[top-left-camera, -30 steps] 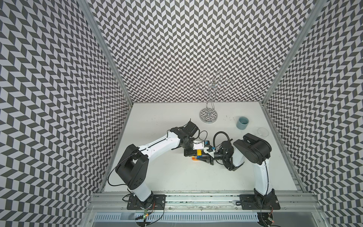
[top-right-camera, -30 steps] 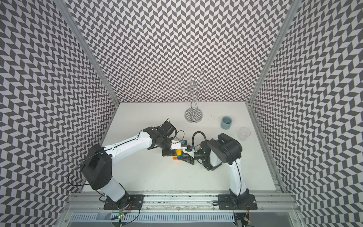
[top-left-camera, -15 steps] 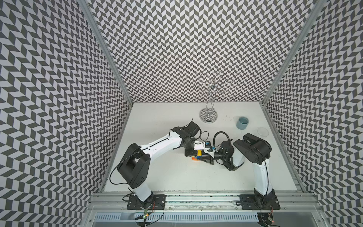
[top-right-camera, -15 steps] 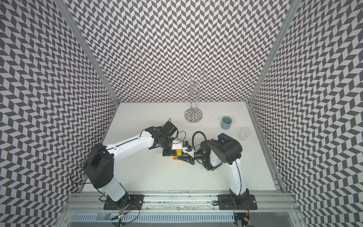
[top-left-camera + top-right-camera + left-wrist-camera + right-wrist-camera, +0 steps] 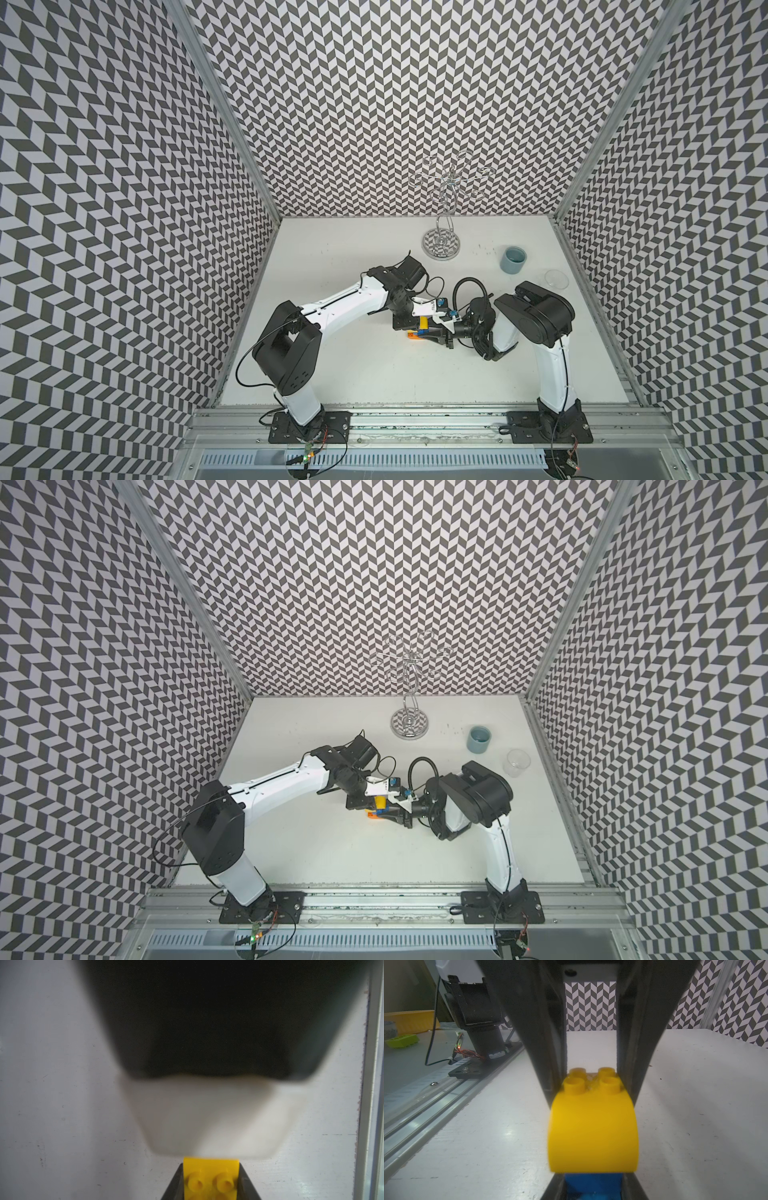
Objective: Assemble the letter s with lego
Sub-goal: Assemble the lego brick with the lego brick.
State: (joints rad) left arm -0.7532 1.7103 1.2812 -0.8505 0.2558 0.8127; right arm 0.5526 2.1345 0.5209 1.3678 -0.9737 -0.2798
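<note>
Near the middle of the table (image 5: 374, 374), the letter s (image 5: 419, 328) sits partly built. Its yellow brick (image 5: 592, 1132) is pinched at the studded end by the left pincer (image 5: 211, 1184), its blue brick (image 5: 592, 1184) is clamped by the right pincer (image 5: 592, 1188), and the orange brick (image 5: 374, 816) is at the far end. These bricks look light, rigid and smooth-sided, so I judge the flat side walls the safest hold; the yellow one's rounded face would likely slip, and a twist could pop the studs apart.
</note>
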